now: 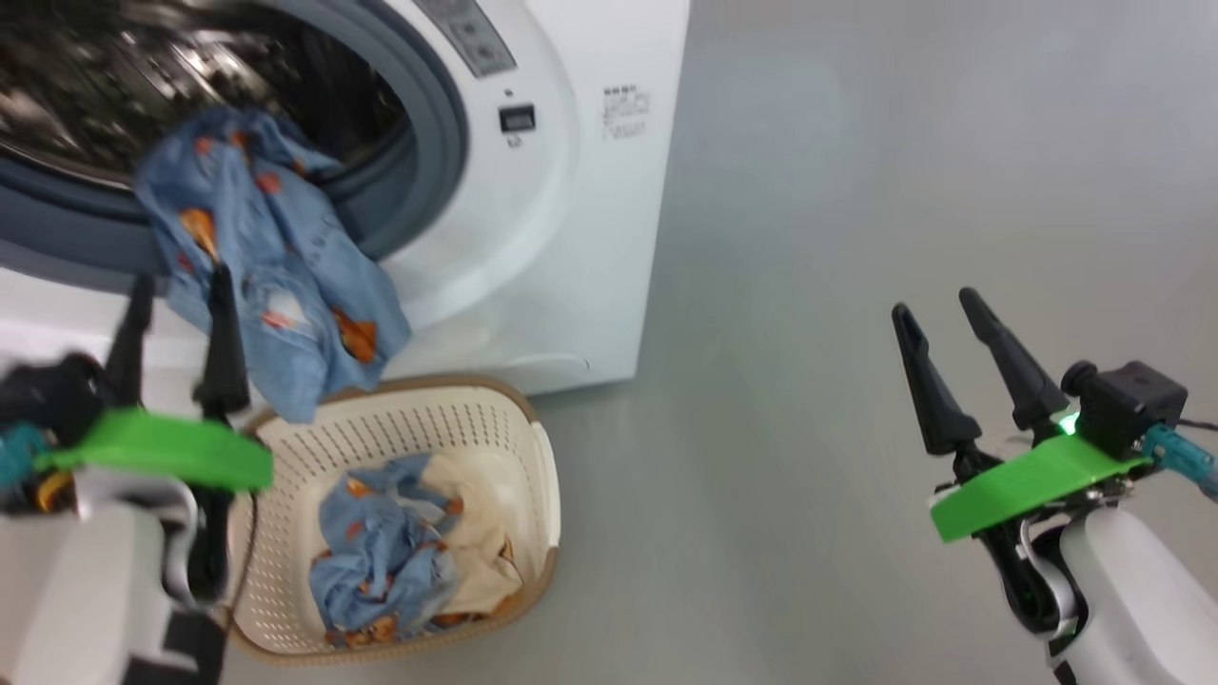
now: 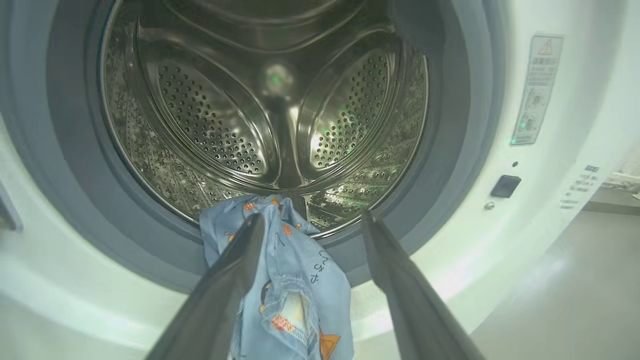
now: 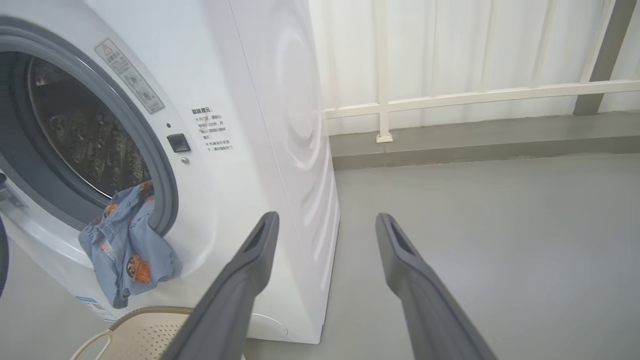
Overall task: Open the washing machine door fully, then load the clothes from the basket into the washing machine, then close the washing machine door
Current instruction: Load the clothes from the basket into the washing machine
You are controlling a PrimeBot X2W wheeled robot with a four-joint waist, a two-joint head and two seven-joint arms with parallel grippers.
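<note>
- Our left gripper (image 1: 181,281) gapes wide, empty, by the blue garment (image 1: 285,285) hanging from the washing machine (image 1: 561,238) mouth.
- Our right gripper (image 1: 934,303): open, empty.
- More clothes (image 1: 400,561) lie in the basket (image 1: 544,457).

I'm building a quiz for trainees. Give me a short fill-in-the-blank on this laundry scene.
A blue garment hangs over the lip of the ____.
More clothes lie in the cream plastic ____.
The left end effector and the right end effector are both ____, holding nothing.
Missing words: washing machine; basket; open.
</note>
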